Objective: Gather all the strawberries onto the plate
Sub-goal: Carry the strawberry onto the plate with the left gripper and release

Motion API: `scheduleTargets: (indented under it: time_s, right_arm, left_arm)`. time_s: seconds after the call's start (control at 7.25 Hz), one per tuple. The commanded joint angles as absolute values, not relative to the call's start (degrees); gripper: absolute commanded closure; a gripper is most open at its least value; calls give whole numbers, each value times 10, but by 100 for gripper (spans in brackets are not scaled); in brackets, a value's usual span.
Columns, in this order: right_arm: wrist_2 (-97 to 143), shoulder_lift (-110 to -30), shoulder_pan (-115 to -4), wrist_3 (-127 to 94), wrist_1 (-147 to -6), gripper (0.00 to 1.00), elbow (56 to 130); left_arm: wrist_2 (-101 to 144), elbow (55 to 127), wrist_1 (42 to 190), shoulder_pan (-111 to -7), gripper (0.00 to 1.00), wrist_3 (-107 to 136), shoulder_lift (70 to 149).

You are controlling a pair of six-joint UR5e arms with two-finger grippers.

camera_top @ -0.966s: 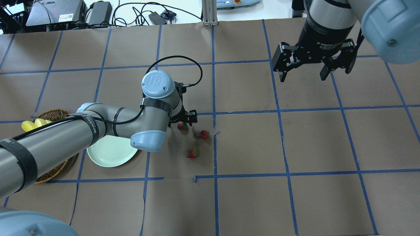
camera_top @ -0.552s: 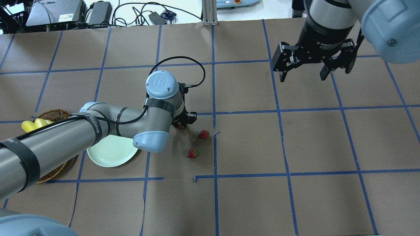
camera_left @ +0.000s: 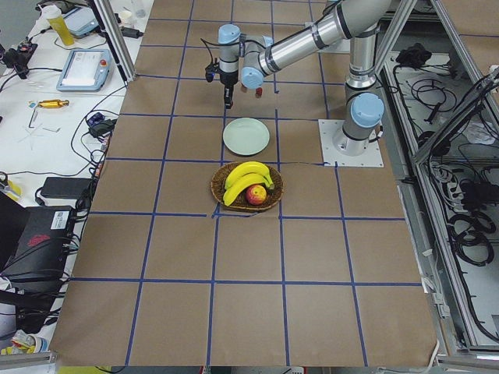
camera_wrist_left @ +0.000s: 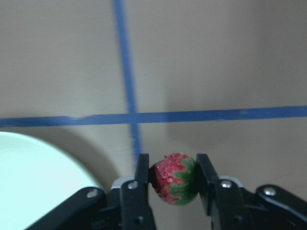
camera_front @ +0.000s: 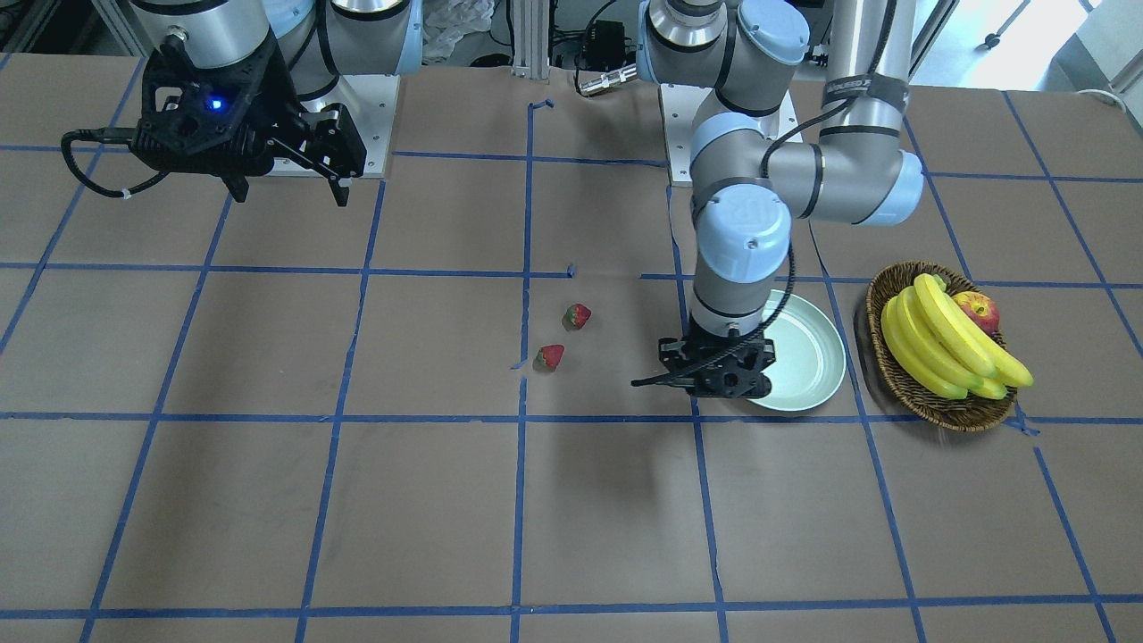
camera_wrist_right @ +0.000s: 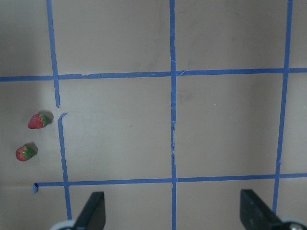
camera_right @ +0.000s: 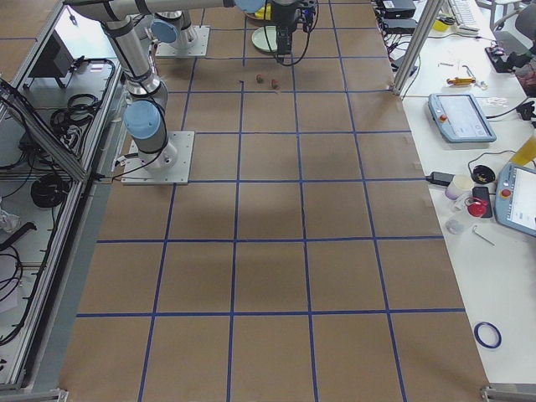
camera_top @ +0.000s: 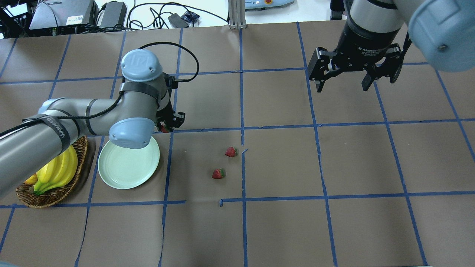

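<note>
My left gripper is shut on a strawberry and holds it just off the far right rim of the pale green plate. The plate also shows at the wrist view's lower left. In the overhead view the left gripper pinches the berry. Two more strawberries lie on the table to the plate's right, also seen in the front view. My right gripper hangs open and empty at the far right, high above the table.
A wicker basket with bananas and an apple stands just left of the plate. Blue tape lines grid the brown table. Cables and equipment lie beyond the table's far edge.
My left gripper closed on the nearest strawberry and carried it left to the plate's far rim. The left arm now uncovers the bananas. The right arm has not moved.
</note>
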State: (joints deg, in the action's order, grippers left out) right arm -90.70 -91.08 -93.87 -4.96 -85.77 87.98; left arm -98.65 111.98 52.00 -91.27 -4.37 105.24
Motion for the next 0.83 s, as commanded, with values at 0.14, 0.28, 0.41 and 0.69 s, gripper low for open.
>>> scheduleTargets:
  time_s: [0.14,0.28,0.41,0.69]
  right_arm:
    - [-907,-911,-939,-50,-857,0,880]
    - [-906,-911,-939,-50,-856,0,880]
    - [-907,-911,-939,-50,-856,0,880]
    - [-907,-911,-939,-50,-856,0,879]
  left_arm:
    - [-1007,1209,525,-827,42,-142,1008]
    - [-999,1210,521,-837,0,-142,1006]
    - [-969,1209,518,-854,0,-127,1005]
    - [-939,1161,512,-957,0,25,1015]
